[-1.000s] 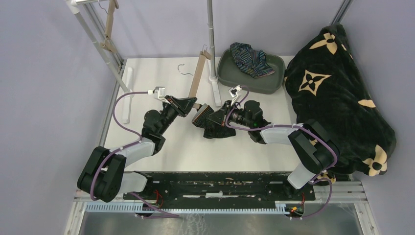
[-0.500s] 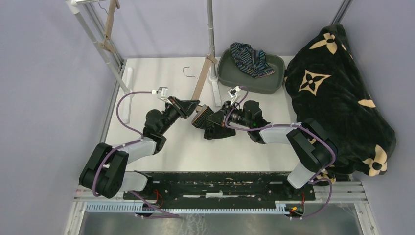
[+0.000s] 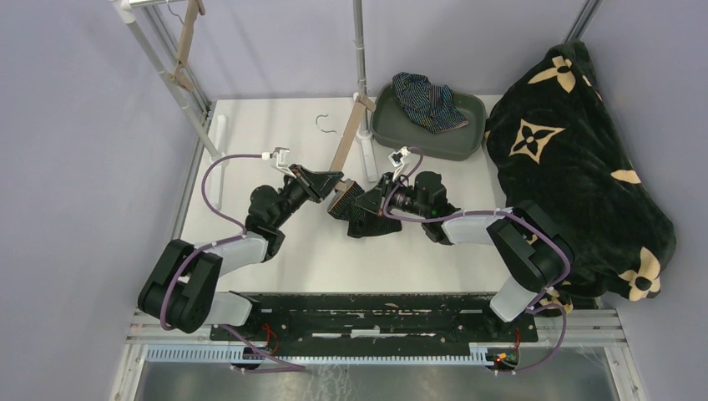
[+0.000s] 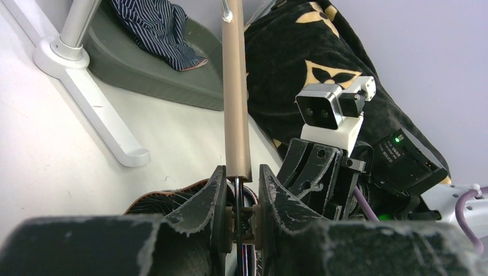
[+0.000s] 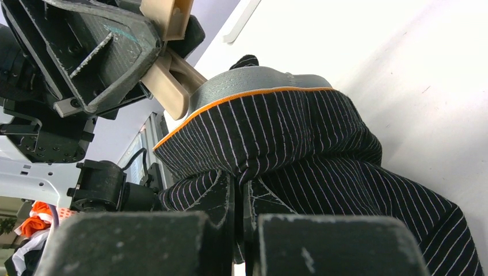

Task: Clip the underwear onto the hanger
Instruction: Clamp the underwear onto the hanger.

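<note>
A tan hanger (image 3: pixel 344 142) slants up toward the pole, its wire hook (image 3: pixel 321 122) to the left. My left gripper (image 3: pixel 331 185) is shut on the hanger's lower clip (image 5: pixel 170 86). In the left wrist view the bar (image 4: pixel 236 103) runs up from between the jaws of that gripper (image 4: pixel 239 215). My right gripper (image 3: pixel 369 200) is shut on the black pinstriped underwear (image 3: pixel 373 220), pinching a fold (image 5: pixel 299 138) with its jaws (image 5: pixel 237 184). The orange-edged waistband (image 5: pixel 230 99) lies right against the clip. The navy striped underwear (image 3: pixel 430 100) lies in the tray.
The green tray (image 3: pixel 467 142) sits at the back right, next to the rack pole (image 3: pixel 359 50) and its white foot (image 3: pixel 367 159). A big black blanket with tan flowers (image 3: pixel 576 167) covers the right side. Another hanger (image 3: pixel 188 42) hangs at the rack's upper left.
My left gripper has moved a little right with the hanger, bringing the clip closer to the underwear. The hanger's top has swung toward the pole. The right gripper has barely moved.
</note>
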Controlling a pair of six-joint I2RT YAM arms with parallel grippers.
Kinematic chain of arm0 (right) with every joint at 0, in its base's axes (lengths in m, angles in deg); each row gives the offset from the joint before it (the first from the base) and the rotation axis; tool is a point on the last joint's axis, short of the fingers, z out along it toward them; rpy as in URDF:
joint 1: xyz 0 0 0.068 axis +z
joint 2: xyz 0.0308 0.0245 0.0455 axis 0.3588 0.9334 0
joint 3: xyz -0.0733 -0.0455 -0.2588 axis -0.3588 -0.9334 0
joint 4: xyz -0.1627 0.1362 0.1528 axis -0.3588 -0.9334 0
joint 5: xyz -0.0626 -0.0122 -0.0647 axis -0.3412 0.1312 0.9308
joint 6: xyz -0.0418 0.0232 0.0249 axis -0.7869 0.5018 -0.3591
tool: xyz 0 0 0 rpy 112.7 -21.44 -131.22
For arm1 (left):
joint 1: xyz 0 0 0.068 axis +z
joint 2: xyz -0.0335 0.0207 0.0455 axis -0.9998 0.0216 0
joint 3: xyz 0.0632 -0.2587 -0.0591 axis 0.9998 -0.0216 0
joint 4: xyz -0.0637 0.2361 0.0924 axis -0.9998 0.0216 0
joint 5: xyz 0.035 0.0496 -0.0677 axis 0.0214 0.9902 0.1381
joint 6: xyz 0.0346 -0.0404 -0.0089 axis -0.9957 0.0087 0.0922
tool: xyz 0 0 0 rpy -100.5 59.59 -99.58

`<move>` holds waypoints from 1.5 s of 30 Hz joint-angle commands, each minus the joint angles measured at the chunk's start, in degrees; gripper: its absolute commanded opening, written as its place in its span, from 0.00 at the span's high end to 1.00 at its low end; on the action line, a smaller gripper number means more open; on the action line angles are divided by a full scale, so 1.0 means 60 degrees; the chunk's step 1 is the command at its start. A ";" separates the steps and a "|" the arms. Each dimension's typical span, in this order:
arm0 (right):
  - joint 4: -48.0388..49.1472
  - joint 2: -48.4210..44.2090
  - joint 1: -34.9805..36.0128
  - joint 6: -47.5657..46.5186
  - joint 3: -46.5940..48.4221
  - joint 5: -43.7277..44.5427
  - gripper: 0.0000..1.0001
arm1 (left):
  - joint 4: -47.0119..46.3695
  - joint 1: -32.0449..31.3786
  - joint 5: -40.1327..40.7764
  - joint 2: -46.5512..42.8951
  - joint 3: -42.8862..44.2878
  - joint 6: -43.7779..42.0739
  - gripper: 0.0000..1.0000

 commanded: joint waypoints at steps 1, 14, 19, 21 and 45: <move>0.0846 0.0011 -0.0088 0.0050 0.0420 -0.0334 0.99 | -0.1010 0.0034 -0.0332 0.0046 0.0420 0.0441 0.97; 0.0877 0.0149 -0.0166 0.0120 0.0594 -0.0467 0.99 | -0.1368 0.0025 -0.0626 0.0368 0.0539 0.0703 0.97; 0.0934 0.0232 -0.0183 0.0179 0.0661 -0.0526 1.00 | -0.1378 0.0026 -0.0657 0.0364 0.0533 0.0707 0.97; 0.0943 0.0253 -0.0174 0.0197 0.0687 -0.0537 0.99 | -0.1385 0.0033 -0.0683 0.0361 0.0548 0.0707 0.97; 0.0607 -0.0167 -0.0274 0.0132 0.0896 -0.0566 0.99 | -0.0417 0.0035 -0.0776 0.0166 0.0756 0.0108 0.97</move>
